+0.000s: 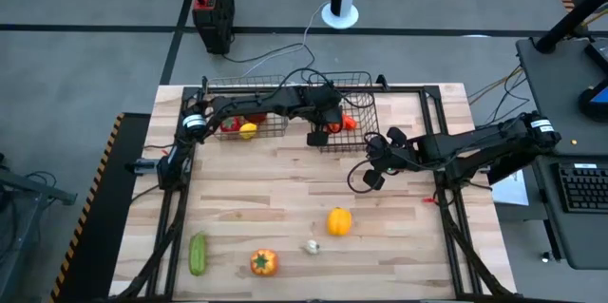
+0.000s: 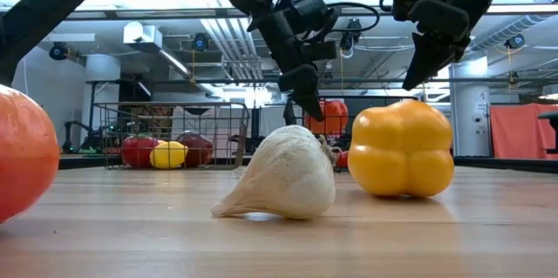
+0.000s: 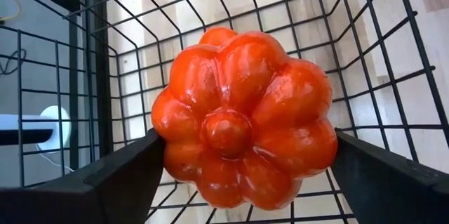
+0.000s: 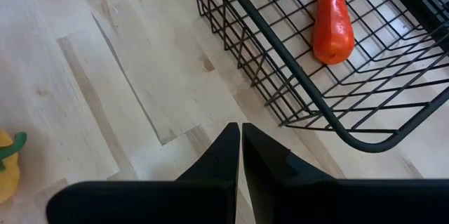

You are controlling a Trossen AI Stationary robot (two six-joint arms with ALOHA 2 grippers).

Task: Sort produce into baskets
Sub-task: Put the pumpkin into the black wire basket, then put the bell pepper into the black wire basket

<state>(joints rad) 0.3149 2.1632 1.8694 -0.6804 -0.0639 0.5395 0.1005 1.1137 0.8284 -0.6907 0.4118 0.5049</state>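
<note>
Two wire baskets stand at the table's far edge. My left gripper (image 1: 318, 135) reaches into the right basket (image 1: 367, 94), shut on a ribbed red tomato (image 3: 242, 115). An orange carrot (image 4: 331, 31) lies on that basket's floor. The left basket (image 1: 211, 104) holds a lemon (image 1: 247, 131) and red pieces (image 1: 230, 124). My right gripper (image 1: 373, 178) hangs shut over bare wood by the right basket's near corner. A yellow pepper (image 1: 339, 220), garlic (image 1: 312, 246), an orange pepper (image 1: 263, 262) and a cucumber (image 1: 197, 254) lie near the table's front edge. My left gripper pinches the tomato between its two fingers, one on each of two opposite ribbed sides (image 3: 168, 136). The fingers slant down into the basket from the table's left. The tomato (image 2: 329, 117) hangs clear of the basket floor, its knobbed end toward the wrist.
The right basket's mesh walls (image 3: 365, 55) stand close around the held tomato. Cables run from the table's far edge. Bare wood lies between the baskets and the loose produce. In the low view the garlic (image 2: 283, 178) and yellow pepper (image 2: 401, 149) stand in front.
</note>
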